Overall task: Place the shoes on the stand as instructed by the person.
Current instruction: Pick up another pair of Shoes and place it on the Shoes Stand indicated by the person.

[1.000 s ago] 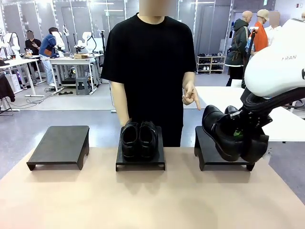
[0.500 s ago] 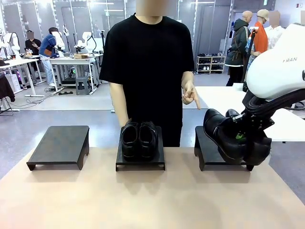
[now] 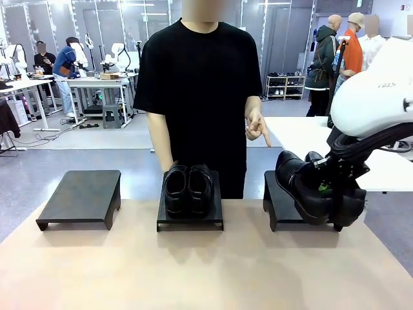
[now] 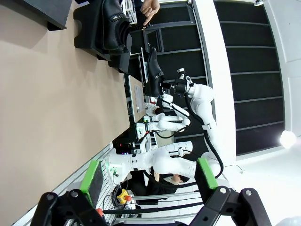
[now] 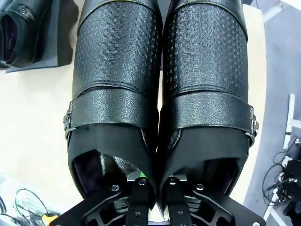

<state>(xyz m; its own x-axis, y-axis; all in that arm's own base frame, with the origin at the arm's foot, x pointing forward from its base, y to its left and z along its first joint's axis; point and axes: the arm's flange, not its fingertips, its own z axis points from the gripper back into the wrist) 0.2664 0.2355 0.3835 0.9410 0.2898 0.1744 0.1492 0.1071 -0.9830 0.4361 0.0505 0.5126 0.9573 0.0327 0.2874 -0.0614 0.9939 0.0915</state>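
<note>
A: Where is your right claw (image 5: 155, 188)?
B: At three o'clock on the desk (image 3: 193, 271), clamped on the inner edges of a black pair of shoes (image 3: 316, 190), tilted above the right stand (image 3: 281, 210).
A: And the left claw (image 4: 146, 176)?
B: Wide, holding nothing. The second pair (image 3: 188, 188) rests on the middle stand (image 3: 190, 223); the person's hand (image 3: 257, 129) points downward.

The right gripper's (image 5: 156, 190) fingertips are buried between the held shoes (image 5: 160, 94), whose toes run off the top edge of the right wrist view. From the front, those shoes cover much of the right stand (image 3: 284, 206); whether they touch it is unclear.
</note>
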